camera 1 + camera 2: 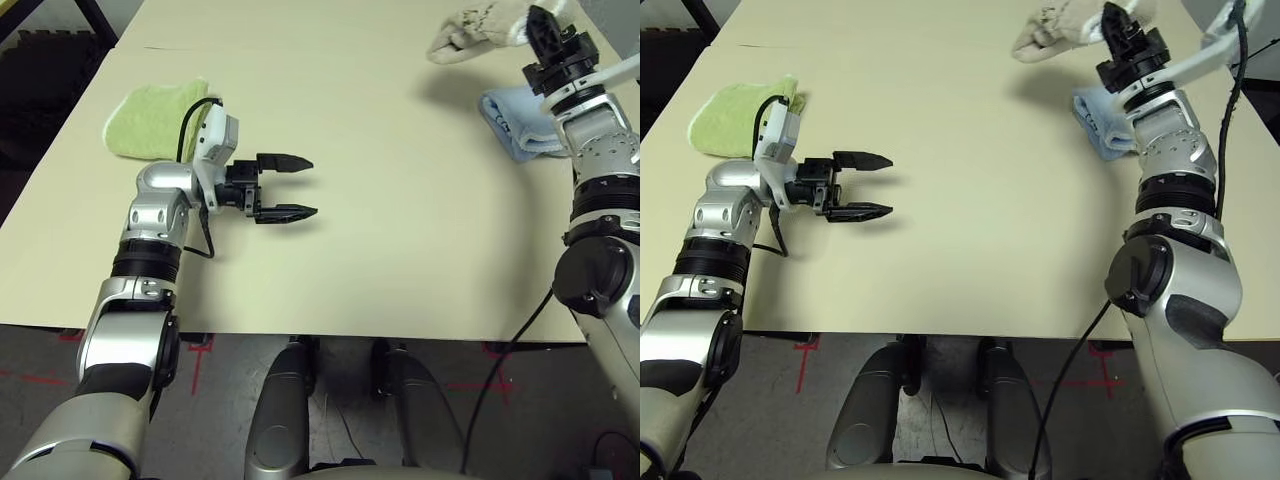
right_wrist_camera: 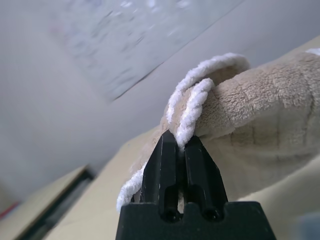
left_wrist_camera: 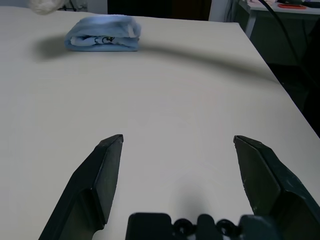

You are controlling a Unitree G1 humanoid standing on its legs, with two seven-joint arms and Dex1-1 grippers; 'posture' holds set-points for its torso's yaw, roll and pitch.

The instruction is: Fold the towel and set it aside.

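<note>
At the left of the frame, your left gripper [image 1: 300,188] has its fingers apart, with nothing between them. At the upper right, your right gripper [image 1: 540,38] has its fingers clamped on the white edge of the beige towel [image 1: 480,28], which hangs bunched above the counter [image 1: 370,260]. You seem to be at the carrying stage, after the fold; next, set it down at the far right by the blue towel and let go. Count: one green towel [image 1: 150,125], two grippers, one beige towel, one blue towel [image 1: 520,120].
</note>
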